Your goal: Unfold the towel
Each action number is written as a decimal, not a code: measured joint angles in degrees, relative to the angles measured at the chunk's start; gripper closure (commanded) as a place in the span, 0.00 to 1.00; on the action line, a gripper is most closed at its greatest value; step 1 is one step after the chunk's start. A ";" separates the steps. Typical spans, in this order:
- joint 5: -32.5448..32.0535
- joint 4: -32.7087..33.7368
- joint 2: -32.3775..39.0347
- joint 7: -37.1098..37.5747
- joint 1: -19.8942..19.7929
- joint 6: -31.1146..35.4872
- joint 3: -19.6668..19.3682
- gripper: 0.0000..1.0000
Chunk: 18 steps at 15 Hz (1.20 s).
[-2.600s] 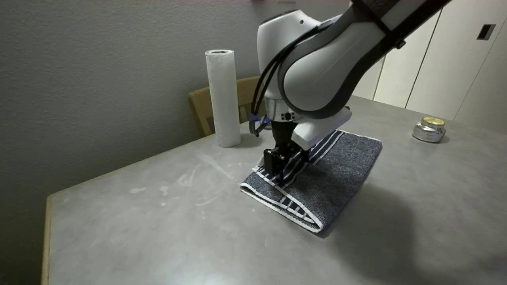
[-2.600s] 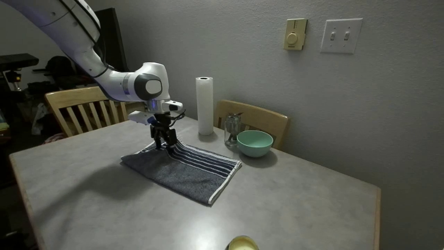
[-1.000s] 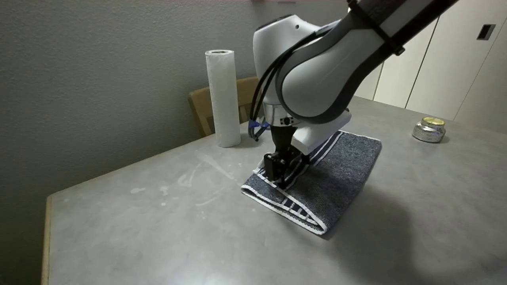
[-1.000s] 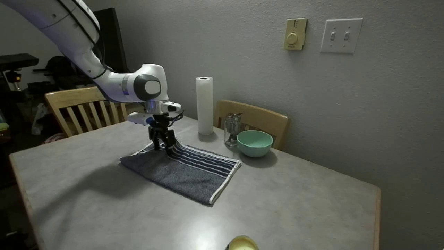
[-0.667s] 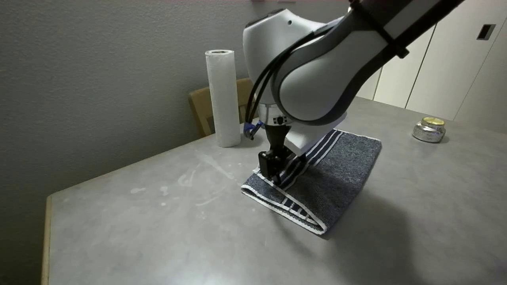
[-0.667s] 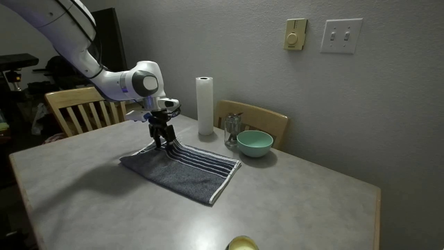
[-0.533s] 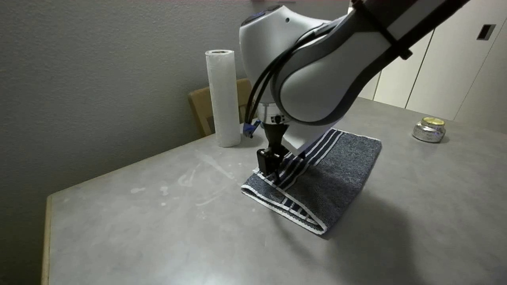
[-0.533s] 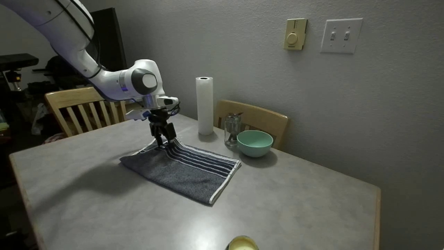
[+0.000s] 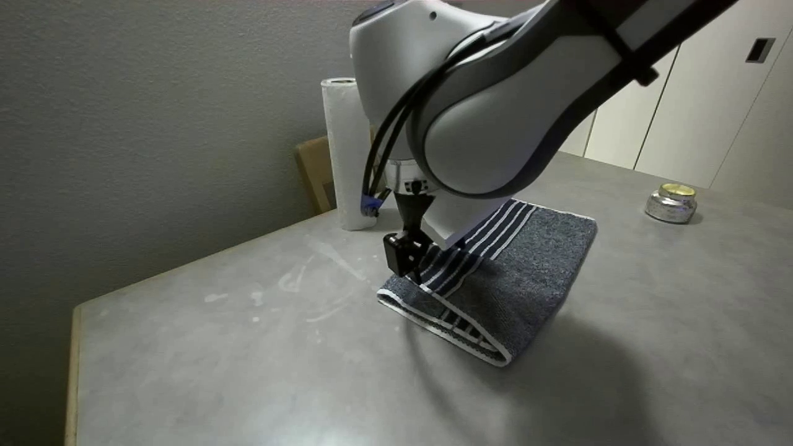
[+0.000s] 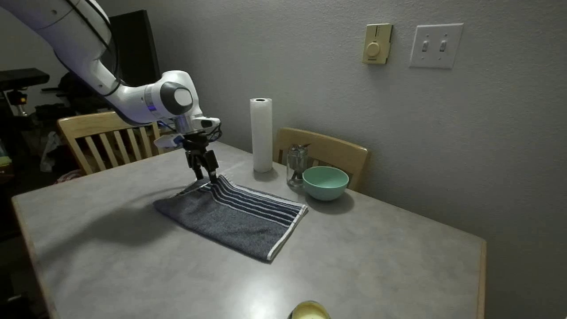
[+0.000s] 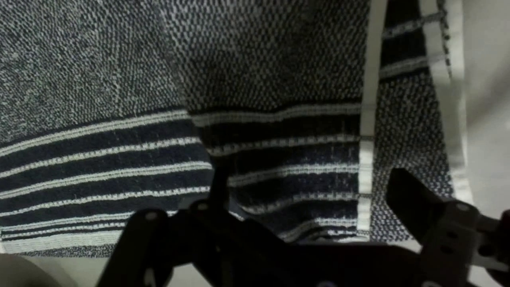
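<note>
The towel (image 10: 239, 226), dark blue-grey with a striped band and white hems, lies folded on the table in both exterior views. At one end its layers gape apart. In the wrist view the upper layer's white hem (image 11: 365, 179) runs between my fingers, and a lower layer with its own hem (image 11: 458, 159) sticks out beyond it. My gripper (image 11: 310, 171) points down at this striped end, jaws wide apart, gripping nothing. One finger (image 11: 220, 181) is over the upper layer, where the cloth is rumpled; the other is over the lower layer. Whether the fingertips touch the cloth I cannot tell.
Behind the towel stand a white paper towel roll (image 10: 261, 137), a glass jar (image 10: 297, 165) with utensils and a green bowl (image 10: 325, 184). A silver candle jar (image 9: 671, 204) sits on the table's far side. A wooden chair (image 10: 336, 148) and the wall border the table.
My gripper has risen slightly, shifted a little left in the first exterior view, toward the towel's gaping end, and tilted a little. It stays open. The towel has barely moved.
</note>
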 measured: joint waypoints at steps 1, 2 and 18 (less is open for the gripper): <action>0.00 0.18 0.10 0.00 0.19 -0.33 0.27 0.00; 0.00 0.29 0.22 0.00 0.31 -0.64 0.54 0.00; -0.99 4.50 4.52 -0.39 0.60 -4.39 0.77 0.00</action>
